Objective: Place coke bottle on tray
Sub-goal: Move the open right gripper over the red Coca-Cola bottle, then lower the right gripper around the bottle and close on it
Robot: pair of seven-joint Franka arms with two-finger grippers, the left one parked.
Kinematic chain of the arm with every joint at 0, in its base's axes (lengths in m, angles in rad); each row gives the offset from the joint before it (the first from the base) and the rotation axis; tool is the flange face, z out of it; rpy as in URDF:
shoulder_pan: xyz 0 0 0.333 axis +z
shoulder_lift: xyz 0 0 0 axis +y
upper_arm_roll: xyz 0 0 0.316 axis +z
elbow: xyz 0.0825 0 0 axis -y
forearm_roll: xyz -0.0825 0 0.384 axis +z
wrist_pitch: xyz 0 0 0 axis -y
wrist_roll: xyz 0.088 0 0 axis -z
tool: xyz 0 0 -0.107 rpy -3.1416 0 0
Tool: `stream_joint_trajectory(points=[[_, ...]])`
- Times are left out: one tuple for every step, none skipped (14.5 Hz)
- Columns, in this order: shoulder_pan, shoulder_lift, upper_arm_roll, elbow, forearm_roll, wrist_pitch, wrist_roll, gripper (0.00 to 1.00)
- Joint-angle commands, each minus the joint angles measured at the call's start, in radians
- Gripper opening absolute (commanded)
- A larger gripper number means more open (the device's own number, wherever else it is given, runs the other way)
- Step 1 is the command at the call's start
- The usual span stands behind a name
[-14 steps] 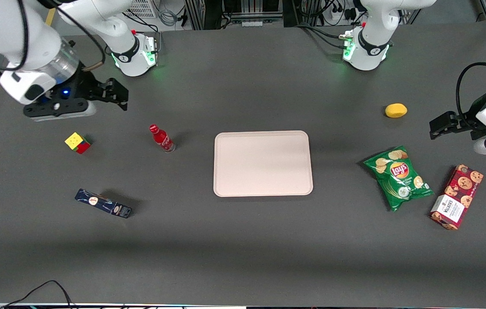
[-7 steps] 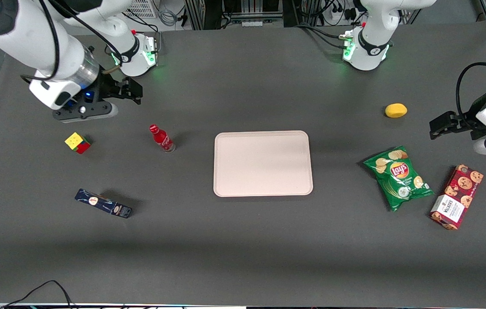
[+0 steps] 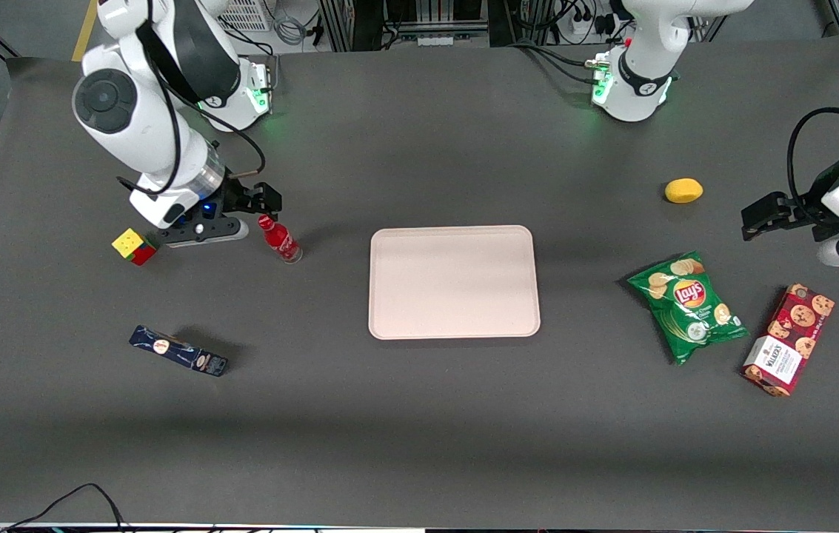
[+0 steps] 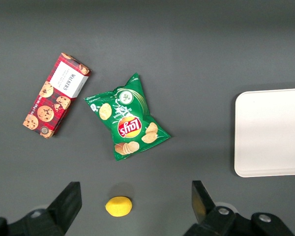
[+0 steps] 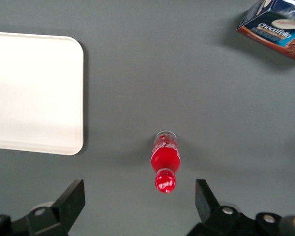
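Note:
The coke bottle (image 3: 280, 239), small and red with a red cap, stands upright on the dark table beside the tray (image 3: 454, 281), toward the working arm's end. The tray is a large pale pinkish-beige rectangle and nothing lies on it. My right gripper (image 3: 260, 201) is open and empty. It hovers above the bottle's cap, slightly farther from the front camera than the bottle. In the right wrist view the bottle (image 5: 164, 162) stands just ahead of the wide-open gripper (image 5: 140, 196), with the tray (image 5: 34, 93) off to one side.
A Rubik's cube (image 3: 134, 246) sits close beside the gripper. A dark blue box (image 3: 178, 351) lies nearer the front camera. A lemon (image 3: 683, 190), a green chips bag (image 3: 688, 305) and a red cookie box (image 3: 789, 339) lie toward the parked arm's end.
My right gripper has come down and moved toward the bottle, from high near the table's edge to still well above its cap. The bottle and tray have not moved.

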Motion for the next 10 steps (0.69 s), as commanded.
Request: stream_joint_trajectory(points=[[0.001,-0.057,0.002,-0.161,0.015,0.158,-0.020,1.00],[0.001,-0.054,0.002,-0.190,0.015,0.194,-0.020,1.00],[0.001,-0.054,0.003,-0.224,0.014,0.241,-0.020,1.00],[0.001,-0.053,0.008,-0.258,0.012,0.293,-0.020,1.00],[0.001,-0.050,0.011,-0.284,0.012,0.339,-0.020,1.00],[0.001,-0.045,0.016,-0.299,0.012,0.364,-0.019,1.00],[0.001,-0.037,0.016,-0.304,0.012,0.369,-0.020,1.00],[0.001,-0.036,0.017,-0.309,0.011,0.369,-0.020,1.00],[0.001,-0.036,0.017,-0.321,0.005,0.371,-0.025,1.00],[0.001,-0.036,0.017,-0.328,-0.003,0.371,-0.025,1.00]])
